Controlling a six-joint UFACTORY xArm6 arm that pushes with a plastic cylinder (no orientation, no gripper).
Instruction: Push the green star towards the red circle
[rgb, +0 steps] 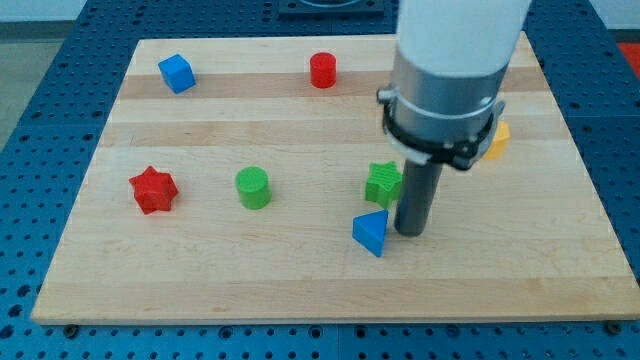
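No fingers are carried by the arm (455, 60); it ends in a dark rod with nothing to clench or release, so nothing is grasped. Its lower end, my tip (410, 231), is set on the board right of centre, toward the bottom edge, just to the right of the green star (382, 183) and the blue triangular block (370, 233); whether it touches either cannot be told.

Seven blocks are counted: two blue, two red, two green and one yellow. A blue cube (176, 73) lies near the top-left corner, and the red circle (322, 70) near the top edge, well apart from the green star. A red star (153, 189) lies toward the left edge, with a green cylinder (253, 187) to its right. A yellow block (495, 141) is partly hidden behind the arm, its shape not made out.

A pale wooden board (200, 270) is laid on a blue perforated table (30, 150). No writing can be read.
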